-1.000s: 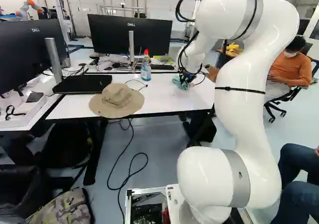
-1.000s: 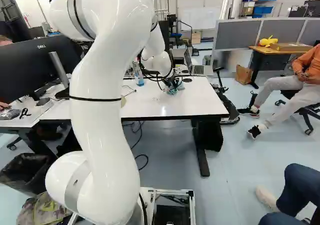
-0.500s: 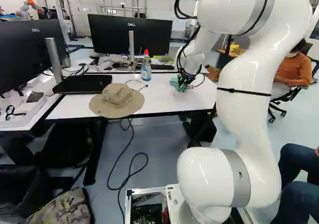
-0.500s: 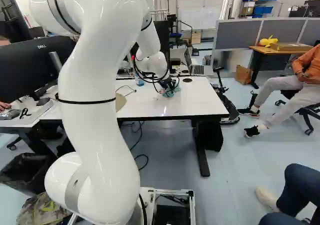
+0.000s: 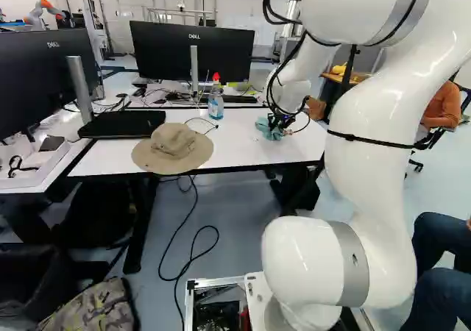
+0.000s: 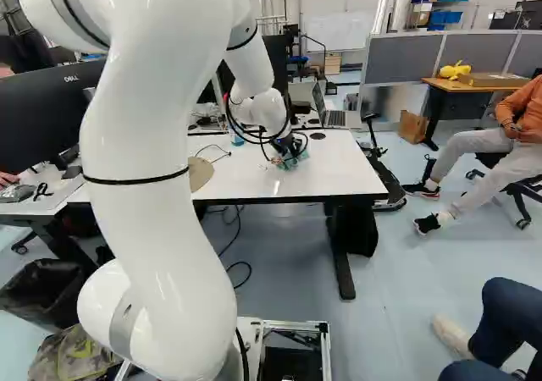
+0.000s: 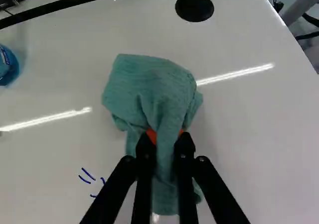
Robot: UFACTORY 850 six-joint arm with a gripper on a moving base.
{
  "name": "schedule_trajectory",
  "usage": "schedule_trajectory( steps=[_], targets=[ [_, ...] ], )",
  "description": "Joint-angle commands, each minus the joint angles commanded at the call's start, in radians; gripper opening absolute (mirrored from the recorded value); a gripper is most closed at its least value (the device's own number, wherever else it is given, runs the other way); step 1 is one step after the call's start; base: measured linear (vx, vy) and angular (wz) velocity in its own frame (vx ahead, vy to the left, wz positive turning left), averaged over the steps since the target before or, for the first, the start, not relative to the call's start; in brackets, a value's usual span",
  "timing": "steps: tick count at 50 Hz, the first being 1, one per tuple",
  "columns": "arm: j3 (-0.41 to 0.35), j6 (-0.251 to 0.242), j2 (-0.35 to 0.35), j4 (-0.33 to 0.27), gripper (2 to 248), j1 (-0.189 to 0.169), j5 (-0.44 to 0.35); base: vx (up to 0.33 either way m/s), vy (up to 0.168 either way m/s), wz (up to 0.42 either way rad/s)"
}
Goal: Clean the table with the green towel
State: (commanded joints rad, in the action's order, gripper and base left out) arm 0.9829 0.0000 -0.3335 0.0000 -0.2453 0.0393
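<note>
The black gripper (image 5: 275,129) was pinching the green towel (image 7: 152,87), its two fingers closed in from either side on a gathered fold. Orange pads (image 7: 151,135) showed against the cloth. The towel lay bunched over the white table (image 7: 249,134), its wider, crumpled part spread out ahead of the fingers and a narrower part trailing back between and under them.

On the tabletop beside the gripper were a few short blue pen strokes (image 7: 87,174), partly covered by a finger; they formed no readable word in the wrist view. Ahead of the towel was a round black disc (image 7: 195,7) set in the surface.

On the same side as the strokes, apart from the towel, stood a clear bottle (image 5: 215,104) with a red top, blue liquid inside and a printed label. A tan brimmed hat (image 5: 173,147) lay near the table's front edge, and a thin dark cable (image 5: 200,120) curled between hat and bottle. Behind the bottle rose a black monitor (image 5: 193,50), with small pale lettering on its back.

In the right base view, an open laptop (image 6: 332,117) sat beyond the gripper. On the floor at that view's left was a black bin (image 6: 42,295), its contents too dark to tell. At the foot of the left base view, an open metal-framed box (image 5: 215,281) held dark parts and something red.
</note>
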Motion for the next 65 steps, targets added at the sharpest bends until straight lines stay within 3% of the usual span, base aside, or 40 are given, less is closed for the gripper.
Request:
schedule_trajectory(
  steps=[25,38,65],
  targets=[
    [0.035,0.000,-0.028,0.000,51,-0.072,0.000,0.000,0.000,0.000],
    [0.051,0.000,-0.038,0.000,51,-0.070,0.000,0.000,0.000,0.000],
    [0.030,0.000,0.034,0.000,51,-0.062,0.017,0.000,0.000,0.000]
  ],
)
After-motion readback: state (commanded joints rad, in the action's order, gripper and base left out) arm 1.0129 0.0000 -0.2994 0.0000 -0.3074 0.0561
